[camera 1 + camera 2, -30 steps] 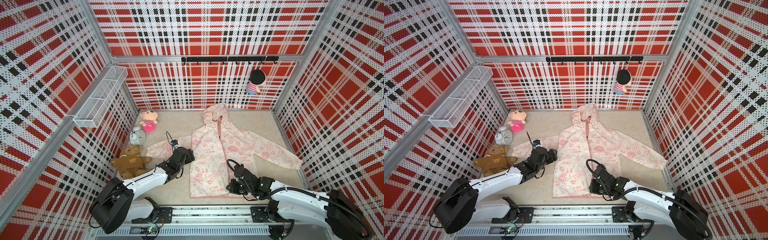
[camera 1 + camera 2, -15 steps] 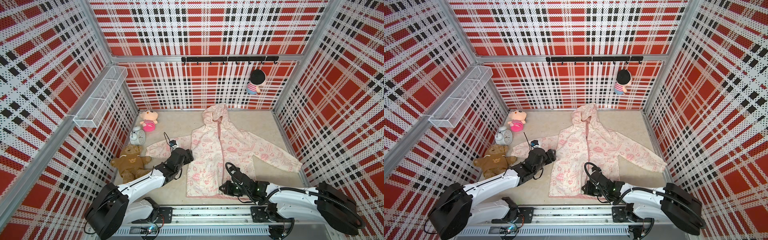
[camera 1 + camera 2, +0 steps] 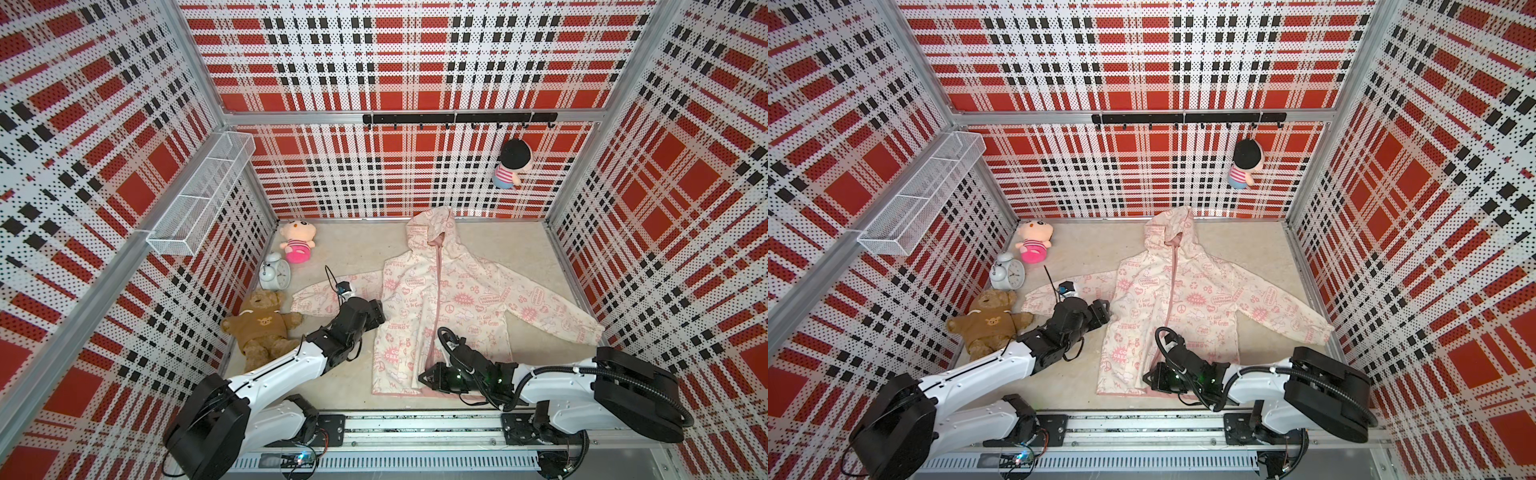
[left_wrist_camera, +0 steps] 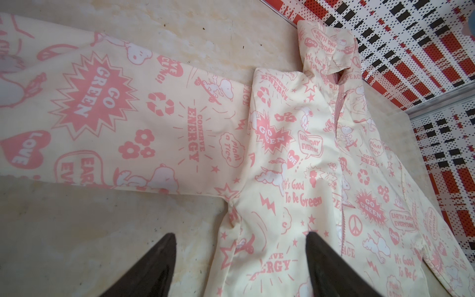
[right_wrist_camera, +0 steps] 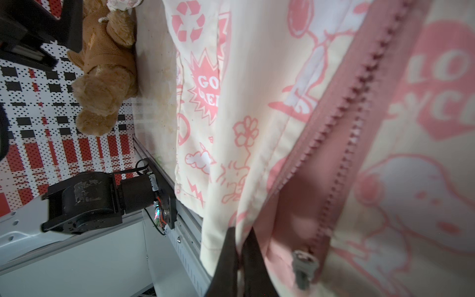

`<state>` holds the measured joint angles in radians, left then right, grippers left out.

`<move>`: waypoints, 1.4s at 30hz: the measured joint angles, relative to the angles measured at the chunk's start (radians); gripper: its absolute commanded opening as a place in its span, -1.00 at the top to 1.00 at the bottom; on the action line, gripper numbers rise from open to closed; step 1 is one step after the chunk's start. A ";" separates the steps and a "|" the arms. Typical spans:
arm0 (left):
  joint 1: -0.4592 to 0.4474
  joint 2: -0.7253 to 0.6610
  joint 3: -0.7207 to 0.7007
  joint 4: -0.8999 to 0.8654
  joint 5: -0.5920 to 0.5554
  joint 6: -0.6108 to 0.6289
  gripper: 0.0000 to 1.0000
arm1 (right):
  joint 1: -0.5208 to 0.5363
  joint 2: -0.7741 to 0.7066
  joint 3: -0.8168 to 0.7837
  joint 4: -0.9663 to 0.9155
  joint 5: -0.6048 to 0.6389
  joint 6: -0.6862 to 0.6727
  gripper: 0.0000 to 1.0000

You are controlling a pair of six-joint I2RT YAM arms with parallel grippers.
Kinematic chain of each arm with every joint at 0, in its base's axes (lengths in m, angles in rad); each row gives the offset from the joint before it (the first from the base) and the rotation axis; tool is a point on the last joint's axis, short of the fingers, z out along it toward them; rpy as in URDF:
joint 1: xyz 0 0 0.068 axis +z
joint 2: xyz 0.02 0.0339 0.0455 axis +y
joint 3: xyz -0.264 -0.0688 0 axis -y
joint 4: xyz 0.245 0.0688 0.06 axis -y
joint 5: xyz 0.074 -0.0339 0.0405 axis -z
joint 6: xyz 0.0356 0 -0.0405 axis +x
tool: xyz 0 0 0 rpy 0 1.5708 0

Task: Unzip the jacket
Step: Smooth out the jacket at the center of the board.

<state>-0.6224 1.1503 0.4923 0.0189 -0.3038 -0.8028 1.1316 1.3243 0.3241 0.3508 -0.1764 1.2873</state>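
Right gripper (image 5: 240, 237) is clamped on the jacket's (image 3: 440, 299) front edge at the hem, just beside the slider (image 5: 304, 264); above the slider the pink teeth stand parted. Left gripper (image 4: 239, 239), jaws apart, hangs over the jacket's 9 o'clock side, below the sleeve. In both top views the jacket lies flat on the floor (image 3: 519, 249), hood toward 12 o'clock, hem toward 6, with the teddy (image 3: 259, 328) at its 9 o'clock.

The jacket (image 3: 440, 299) is made of smooth, matt cloth, and its zipper (image 5: 353, 128) is fitted with a dull metal pull (image 5: 304, 267). The teddy bear (image 3: 259, 328) is covered in fuzzy plush; the desk (image 3: 511, 245) is finished matt and mottled.
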 measured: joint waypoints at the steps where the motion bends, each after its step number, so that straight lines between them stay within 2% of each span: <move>1: 0.000 -0.001 0.000 -0.001 -0.001 0.000 -0.61 | 0.010 0.000 0.034 -0.037 0.005 -0.009 1.00; 7: 0.003 -0.002 0.000 -0.005 -0.004 0.001 -0.61 | 0.060 -0.090 0.212 -0.240 0.073 -0.064 1.00; 14: 0.004 -0.003 0.000 -0.005 -0.005 0.004 -0.61 | 0.086 -0.299 0.222 -0.526 0.199 -0.048 1.00; 17: 0.004 -0.003 0.000 -0.005 -0.005 0.005 -0.61 | 0.097 -0.359 0.183 -0.583 0.211 -0.027 0.97; 19: 0.005 -0.003 0.000 -0.005 -0.007 0.007 -0.62 | 0.102 -0.372 0.126 -0.583 0.203 -0.006 0.60; 21: 0.006 -0.003 0.000 -0.005 -0.008 0.008 -0.62 | 0.110 -0.352 0.074 -0.577 0.192 0.014 0.47; 22: 0.006 -0.003 0.000 -0.005 -0.009 0.009 -0.62 | 0.119 -0.331 0.056 -0.585 0.185 0.023 0.27; 23: 0.006 -0.003 0.000 -0.005 -0.010 0.011 -0.62 | 0.128 -0.313 0.051 -0.597 0.182 0.035 0.18; 25: 0.006 -0.003 0.000 -0.006 -0.012 0.016 -0.62 | 0.155 -0.287 0.066 -0.662 0.192 0.045 0.09; 29: 0.007 -0.008 0.000 -0.015 -0.021 0.027 -0.62 | 0.182 -0.315 0.182 -0.860 0.265 0.064 0.06; 31: 0.009 -0.011 0.002 -0.024 -0.027 0.036 -0.62 | 0.183 -0.373 0.259 -0.988 0.338 0.077 0.04; 35: 0.022 -0.011 0.020 -0.052 -0.038 0.071 -0.67 | 0.176 -0.523 0.367 -1.201 0.493 0.105 -0.13; 38: 0.041 -0.008 0.047 -0.063 -0.041 0.108 -0.72 | 0.113 -0.611 0.389 -1.307 0.580 0.075 -0.23; 40: 0.061 -0.005 0.070 -0.067 -0.040 0.135 -0.76 | 0.025 -0.650 0.389 -1.340 0.619 0.019 -0.37; 42: 0.090 -0.006 0.087 -0.064 -0.040 0.163 -0.80 | -0.098 -0.669 0.388 -1.329 0.636 -0.095 -0.50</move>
<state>-0.5323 1.1439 0.5797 -0.0456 -0.3435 -0.6395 1.0336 0.6556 0.7124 -0.9779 0.4599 1.1927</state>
